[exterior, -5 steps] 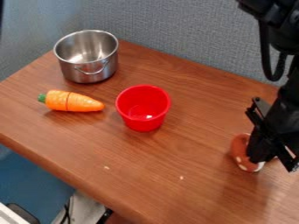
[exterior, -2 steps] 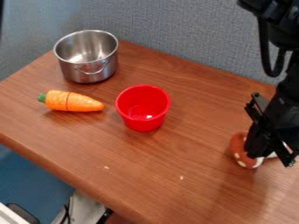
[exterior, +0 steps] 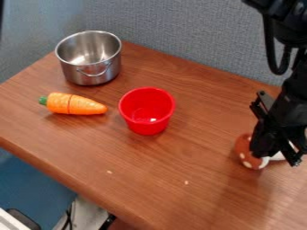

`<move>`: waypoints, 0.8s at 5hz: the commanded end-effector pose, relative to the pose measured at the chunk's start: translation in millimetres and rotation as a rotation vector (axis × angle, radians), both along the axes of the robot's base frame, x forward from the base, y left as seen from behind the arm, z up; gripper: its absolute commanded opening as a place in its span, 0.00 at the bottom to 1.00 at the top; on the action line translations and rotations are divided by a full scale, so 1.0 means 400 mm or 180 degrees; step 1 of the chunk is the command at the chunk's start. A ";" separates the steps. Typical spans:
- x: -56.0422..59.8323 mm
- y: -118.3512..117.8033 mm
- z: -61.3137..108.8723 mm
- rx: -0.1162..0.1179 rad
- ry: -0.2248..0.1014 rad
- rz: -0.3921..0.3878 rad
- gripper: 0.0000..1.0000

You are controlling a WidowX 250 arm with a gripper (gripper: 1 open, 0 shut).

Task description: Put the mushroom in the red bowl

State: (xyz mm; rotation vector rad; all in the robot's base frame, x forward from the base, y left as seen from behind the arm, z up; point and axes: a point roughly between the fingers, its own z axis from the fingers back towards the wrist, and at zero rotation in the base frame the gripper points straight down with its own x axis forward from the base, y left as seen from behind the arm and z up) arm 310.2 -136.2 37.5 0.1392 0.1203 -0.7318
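Claw (exterior: 267,159) tight around the mushroom (exterior: 249,153), low on the table (exterior: 180,157).

Mushroom (exterior: 247,153) largely hidden behind the dark fingers (exterior: 274,144); arm (exterior: 282,36) cut off at top and right edges

Mushroom (exterior: 249,154), reddish-brown with cream base, partly hidden right at the fingers (exterior: 270,142). Red bowl (exterior: 147,110) upright, rim up, well left of them.
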 end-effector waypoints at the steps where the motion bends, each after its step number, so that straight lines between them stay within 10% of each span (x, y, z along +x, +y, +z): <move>1: 0.034 0.011 0.061 -0.0064 -0.0265 0.0023 1.00; 2: 0.036 0.011 0.061 -0.0062 -0.0276 0.0013 0.00; 4: 0.036 0.022 0.094 -0.0046 -0.0330 0.0047 0.00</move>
